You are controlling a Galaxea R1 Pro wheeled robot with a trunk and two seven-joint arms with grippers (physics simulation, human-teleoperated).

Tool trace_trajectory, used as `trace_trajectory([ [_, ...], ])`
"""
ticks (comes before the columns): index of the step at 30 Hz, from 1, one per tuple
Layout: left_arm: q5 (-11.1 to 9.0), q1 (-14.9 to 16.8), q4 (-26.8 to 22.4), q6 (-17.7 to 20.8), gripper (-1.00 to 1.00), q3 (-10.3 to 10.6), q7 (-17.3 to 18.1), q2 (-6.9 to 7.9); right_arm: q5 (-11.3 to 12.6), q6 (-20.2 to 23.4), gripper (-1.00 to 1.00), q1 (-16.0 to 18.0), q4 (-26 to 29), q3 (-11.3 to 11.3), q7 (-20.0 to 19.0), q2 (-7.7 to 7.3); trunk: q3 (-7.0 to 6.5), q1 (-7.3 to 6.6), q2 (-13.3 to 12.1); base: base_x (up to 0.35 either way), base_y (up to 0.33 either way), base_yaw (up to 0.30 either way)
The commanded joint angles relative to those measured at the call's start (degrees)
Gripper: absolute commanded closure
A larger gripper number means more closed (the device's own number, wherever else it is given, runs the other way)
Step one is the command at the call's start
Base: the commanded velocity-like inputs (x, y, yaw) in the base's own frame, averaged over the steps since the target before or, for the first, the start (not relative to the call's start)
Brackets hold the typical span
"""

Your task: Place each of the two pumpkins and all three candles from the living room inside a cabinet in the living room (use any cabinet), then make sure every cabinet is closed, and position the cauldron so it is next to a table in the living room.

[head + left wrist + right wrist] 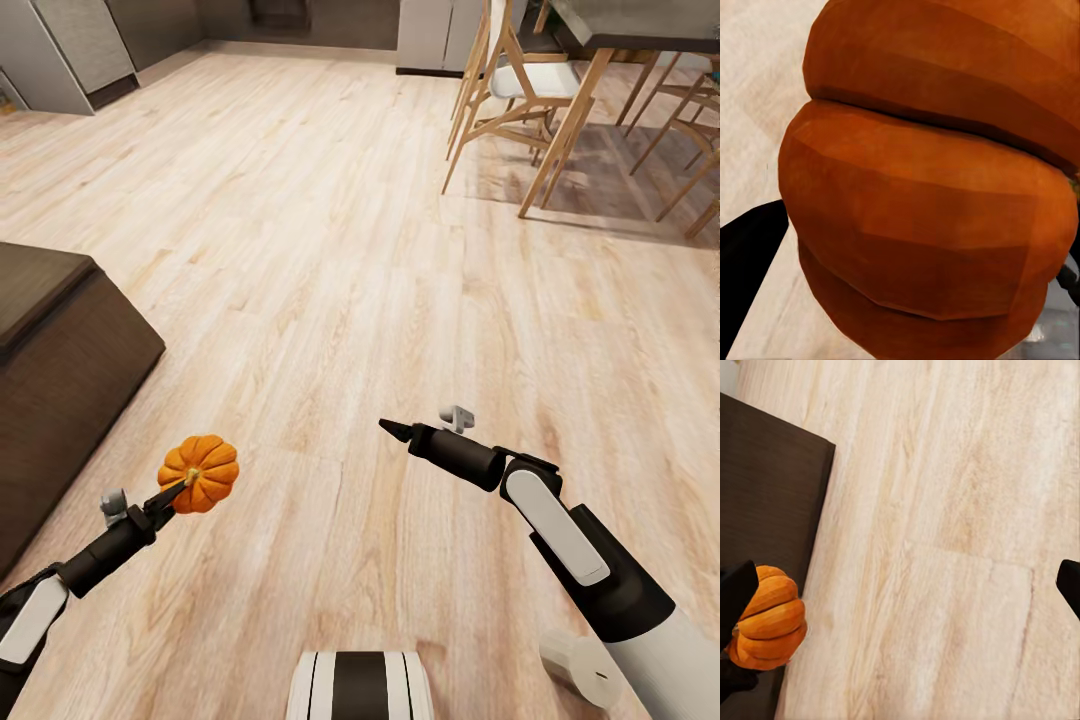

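Carrying pumpkin (199, 473) lower left of frame, pinched in left gripper (180, 490); dark cabinet (60, 390) at left edge, fronts unseen; keep grip firm, swing toward it slowly; right gripper (393, 428) holds nothing, fingers spread apart in right wrist view; left wrist view shows pumpkin ribs close up

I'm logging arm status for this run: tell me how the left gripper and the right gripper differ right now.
The left gripper is shut on a small orange pumpkin, while the right gripper holds nothing, its jaws parted over bare plank floor in the right wrist view. The left gripper sits close to the dark-brown cabinet; the right gripper is out over open floor, farther from it. Both are black and raised above the floor.
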State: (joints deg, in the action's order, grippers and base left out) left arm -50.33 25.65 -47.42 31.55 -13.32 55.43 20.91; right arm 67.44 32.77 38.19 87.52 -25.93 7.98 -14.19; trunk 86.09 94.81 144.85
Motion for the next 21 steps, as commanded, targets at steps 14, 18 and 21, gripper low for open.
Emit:
trace_trajectory([
  [14,0.1,-3.3,-2.9,1.7,1.0,-6.3,7.4,1.45,0.5,-0.1,-1.0,0.1,0.1,-0.1,0.5,-0.04,-3.07,-0.37,-0.2,0.0,0.0,0.0],
  [18,0.0,-6.2,-7.1,1.7,1.0,-7.3,7.9,1.82,0.5,-0.2,-1.0,0.0,0.1,-0.1,0.6,-0.04,-3.97,-0.47,-0.2,0.0,0.0,0.0],
  [21,0.0,-6.8,-8.1,1.8,1.0,-8.4,7.9,1.84,0.4,-0.3,-1.0,0.0,0.1,-0.2,0.6,0.01,-4.7,-0.55,-0.3,0.0,0.0,-0.002],
])
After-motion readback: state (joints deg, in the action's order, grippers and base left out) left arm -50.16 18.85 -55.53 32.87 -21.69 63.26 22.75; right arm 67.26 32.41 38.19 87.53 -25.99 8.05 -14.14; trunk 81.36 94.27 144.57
